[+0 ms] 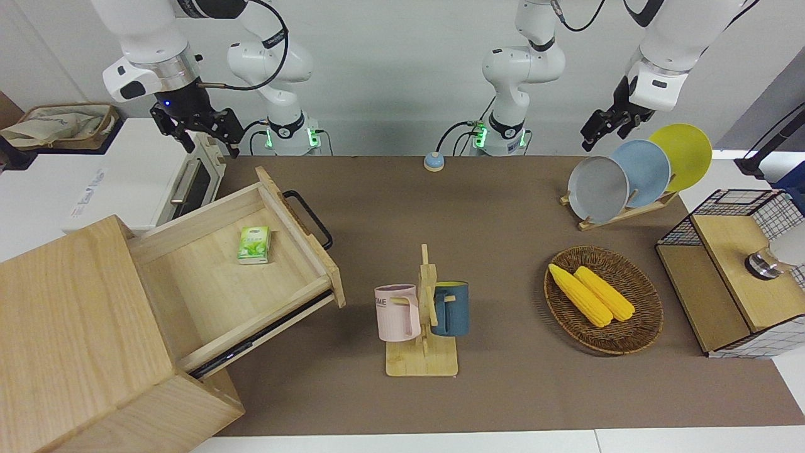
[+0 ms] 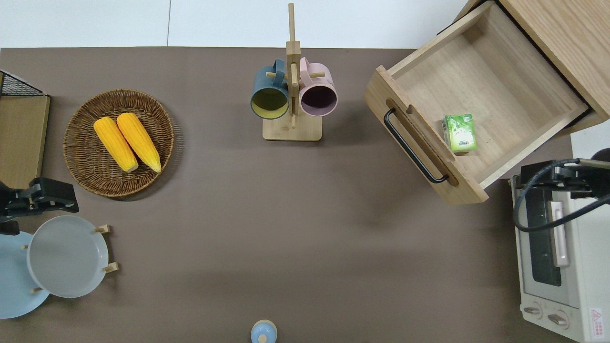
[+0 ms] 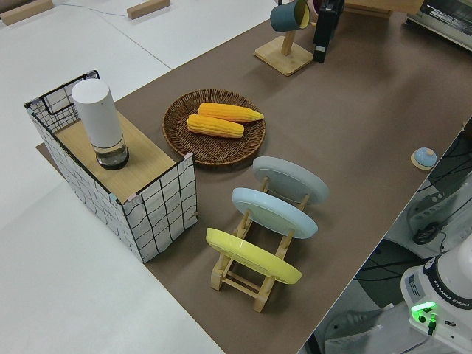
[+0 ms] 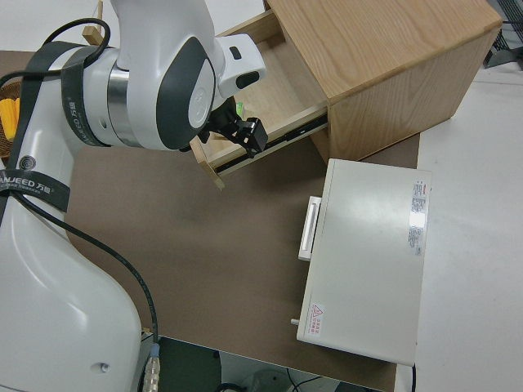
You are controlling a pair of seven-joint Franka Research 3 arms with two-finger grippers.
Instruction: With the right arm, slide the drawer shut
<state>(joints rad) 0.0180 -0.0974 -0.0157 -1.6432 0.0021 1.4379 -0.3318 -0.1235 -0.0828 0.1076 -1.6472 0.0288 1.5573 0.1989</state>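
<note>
Drawer (image 1: 251,270): was seen pulled well out of the pale wooden cabinet (image 1: 82,340) at the right arm's end of the table, its black loop handle (image 1: 308,219) turned toward the middle of the table.
Drawer contents: a small green carton (image 1: 254,245) was seen lying on the drawer floor; its print could not be read.
Right gripper (image 1: 204,129): was held up in the air over the edge of the white oven (image 2: 553,252), clear of the drawer and the handle; its fingers appeared to be apart, with nothing between them.
Right arm writing: a label on a band of the arm seemed to read "ANJEED", though this was only partly shown in the right side view.
Left arm: was parked; its gripper (image 1: 604,129) was open.
Oven: a red warning sticker (image 2: 595,317) was seen on its top, its text too small to read.
Mug stand (image 1: 422,352): a pink mug (image 1: 397,313), marked with letters ending "ME", and a blue mug (image 1: 450,308) were hung on it.
Basket (image 1: 604,299): two ears of corn (image 1: 591,294) were held in it.
</note>
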